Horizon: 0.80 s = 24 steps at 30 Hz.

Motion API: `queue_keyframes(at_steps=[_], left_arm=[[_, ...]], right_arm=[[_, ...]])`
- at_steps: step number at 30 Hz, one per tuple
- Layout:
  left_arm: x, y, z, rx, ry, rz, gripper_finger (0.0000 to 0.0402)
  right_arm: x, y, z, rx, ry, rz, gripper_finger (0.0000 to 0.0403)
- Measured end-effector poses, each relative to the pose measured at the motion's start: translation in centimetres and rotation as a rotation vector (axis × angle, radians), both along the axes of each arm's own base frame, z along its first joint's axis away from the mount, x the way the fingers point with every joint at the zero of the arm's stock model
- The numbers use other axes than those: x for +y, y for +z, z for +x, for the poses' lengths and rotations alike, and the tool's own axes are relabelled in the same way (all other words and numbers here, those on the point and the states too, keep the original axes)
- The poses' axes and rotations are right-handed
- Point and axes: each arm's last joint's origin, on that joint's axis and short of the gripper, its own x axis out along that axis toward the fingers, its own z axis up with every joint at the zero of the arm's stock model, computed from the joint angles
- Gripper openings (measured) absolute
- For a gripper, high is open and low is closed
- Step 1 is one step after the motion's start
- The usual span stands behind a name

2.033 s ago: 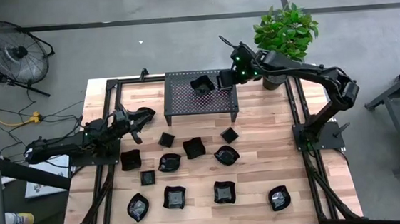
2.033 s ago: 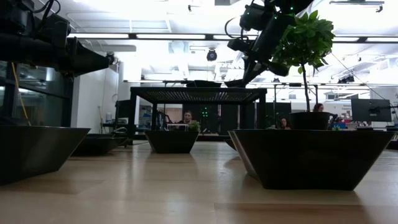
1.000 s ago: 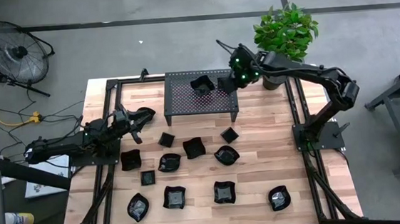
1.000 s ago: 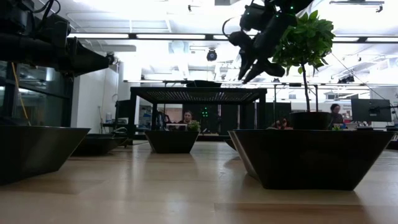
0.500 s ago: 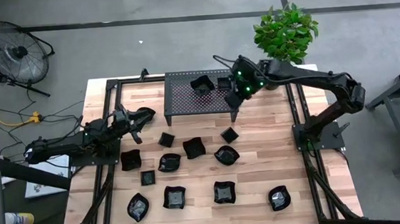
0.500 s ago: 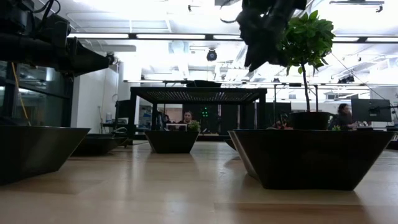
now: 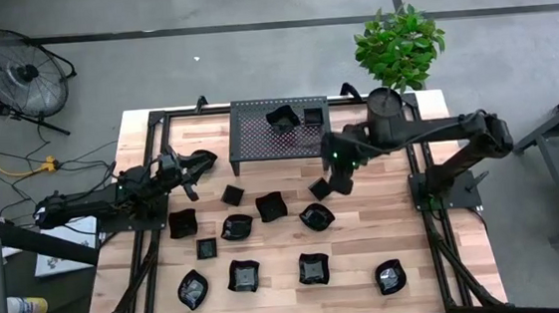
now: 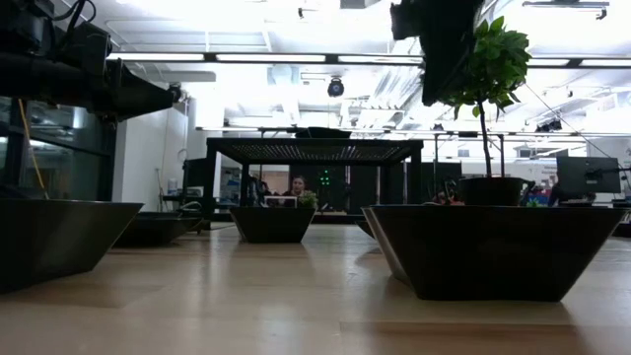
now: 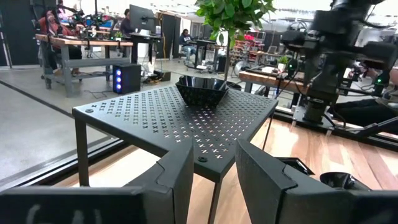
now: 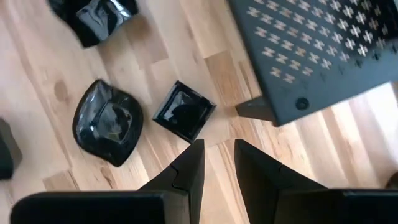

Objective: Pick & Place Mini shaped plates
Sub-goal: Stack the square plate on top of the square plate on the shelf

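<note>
Several small glossy black plates lie on the wooden table (image 7: 384, 218). Among them are a small square plate (image 7: 319, 187) (image 10: 184, 119) and a wavy round one (image 7: 316, 217) (image 10: 107, 129). Two more plates (image 7: 281, 117) (image 7: 311, 117) rest on top of the black perforated rack (image 7: 280, 136). My right gripper (image 7: 339, 182) (image 10: 217, 163) hovers open and empty, pointing down just right of the small square plate. My left gripper (image 7: 193, 173) (image 9: 214, 171) waits open and empty, left of the rack and facing it.
A potted plant (image 7: 398, 42) stands at the table's far right corner, to the right of the rack. Black frame rails (image 7: 154, 216) run along both sides of the table. In the low view, big near plates (image 8: 493, 247) (image 8: 49, 242) block much of the sight. People sit far off in the room.
My right gripper moved away from the rack's right part, where a small plate stays behind. It then swung toward the near edge and came out over the table, tipping to point downward beside the small square plate. The left arm kept still.
</note>
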Motion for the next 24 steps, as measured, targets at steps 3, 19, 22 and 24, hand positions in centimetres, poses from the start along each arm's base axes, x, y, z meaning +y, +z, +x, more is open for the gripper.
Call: queue_keyframes(at_steps=[3, 19, 22, 24], left_arm=[[0.0, 0.0, 0.0, 0.000, 0.000, 0.000, 0.0117], [0.0, 0.0, 0.0, 0.000, 0.000, 0.000, 0.0117], [0.0, 0.0, 0.0, 0.000, 0.000, 0.000, 0.0117], [0.0, 0.0, 0.0, 0.000, 0.000, 0.000, 0.0117]], right_arm=[[1.5, -0.1, 0.1, 0.008, 0.081, -0.047, 0.0083], [4.9, -11.5, -2.7, 0.199, 0.508, -0.231, 0.0083], [4.9, -13.1, -2.7, 0.140, 0.541, -0.255, 0.0083], [4.9, -13.9, -2.7, 0.098, 0.571, -0.275, 0.0083]])
